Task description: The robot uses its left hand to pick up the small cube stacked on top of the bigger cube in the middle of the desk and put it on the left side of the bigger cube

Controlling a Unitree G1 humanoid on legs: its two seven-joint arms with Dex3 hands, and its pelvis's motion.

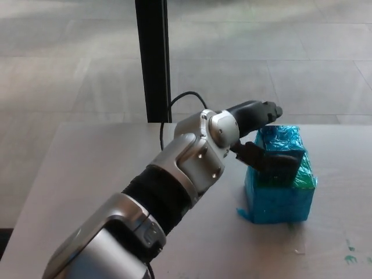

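in the middle of the desk [87,174], toward its right side, the small cube [283,148] sat on top of the bigger cube [279,197], pushed to the far left part of its top, both wrapped in crinkled teal tape. the left hand [258,133] was at the small cube, its fingers [258,110] spread along the far side and its thumb [273,160] laid across the near face, so the cube lay between them; whether they were actually pressing it could not be told. the right hand was not in view. the small cube looked light and stiff, probably a taped block, and its glossy, wrinkled skin might be a little slippery. the flat near and far faces seemed the best place to squeeze.
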